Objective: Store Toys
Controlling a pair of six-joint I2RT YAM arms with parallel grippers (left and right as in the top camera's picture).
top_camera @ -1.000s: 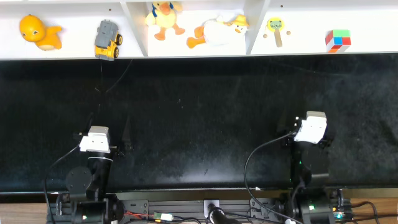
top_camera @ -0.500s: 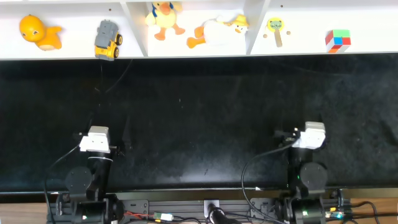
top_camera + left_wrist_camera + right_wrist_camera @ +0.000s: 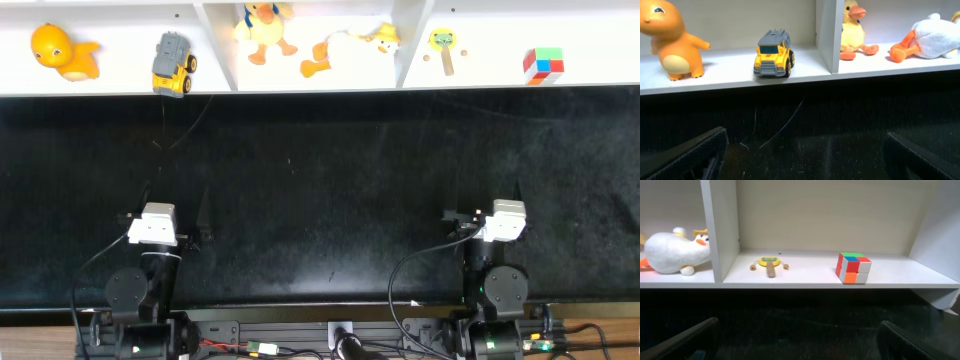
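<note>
I've got both arms sitting low over the black surface (image 3: pixel 320 170), near their bases and well apart from the toys. Left claw (image 3: pixel 806 135): wide, empty. Right claw (image 3: pixel 799 324): wide, empty. All toys sit in the white shelf (image 3: pixel 222 50) along the surface's far edge. Left compartment: orange figure (image 3: pixel 62 50) upright, yellow truck (image 3: pixel 172 63) beside it at the front lip. Middle compartment: yellow duck (image 3: pixel 264 28) sitting up, white duck (image 3: pixel 345 52) lying on its side next to it. Right compartment: small rattle (image 3: pixel 444 47) lying flat, colour cube (image 3: pixel 543 65) apart from it.
</note>
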